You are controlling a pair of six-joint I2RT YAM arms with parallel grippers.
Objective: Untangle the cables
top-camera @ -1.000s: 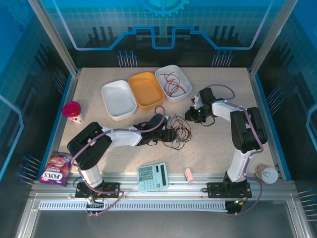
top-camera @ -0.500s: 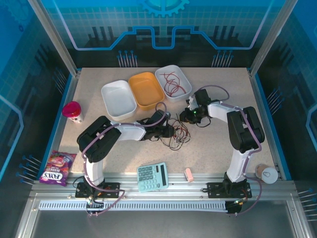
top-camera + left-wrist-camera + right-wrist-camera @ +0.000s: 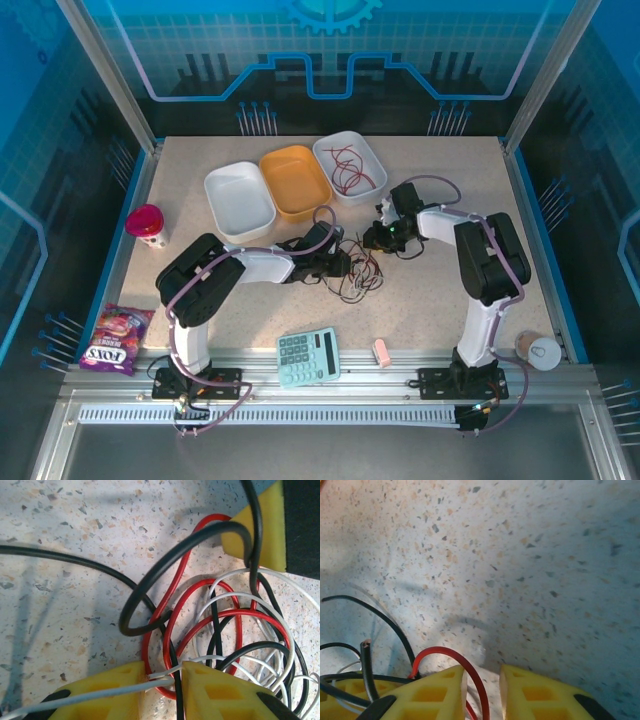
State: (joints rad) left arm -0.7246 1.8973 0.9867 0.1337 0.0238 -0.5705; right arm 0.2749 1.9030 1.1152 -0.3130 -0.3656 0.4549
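Note:
The cables (image 3: 360,268) lie as a loose tangle of thin red, black and whitish wires at the table's middle. My left gripper (image 3: 341,264) is at the tangle's left edge. In the left wrist view, its yellow fingers (image 3: 107,690) stand close together around the cables, with a white cable (image 3: 160,680) stretched across the narrow gap and a black and a red one running through it. My right gripper (image 3: 376,236) sits low at the tangle's upper right. The right gripper (image 3: 482,677) has a slim gap; a red cable (image 3: 451,653) rests against one finger only.
Three trays stand behind the tangle: white (image 3: 240,200), orange (image 3: 295,182), and a white one (image 3: 345,137) holding red wires (image 3: 350,170). A calculator (image 3: 308,357) and a pink eraser (image 3: 381,352) lie near the front edge. A red cup (image 3: 147,224) and a snack bag (image 3: 112,338) are at the left.
My left gripper has pushed into the tangle's left side and its jaws have narrowed onto the wires. The right gripper slid a little left toward the tangle.

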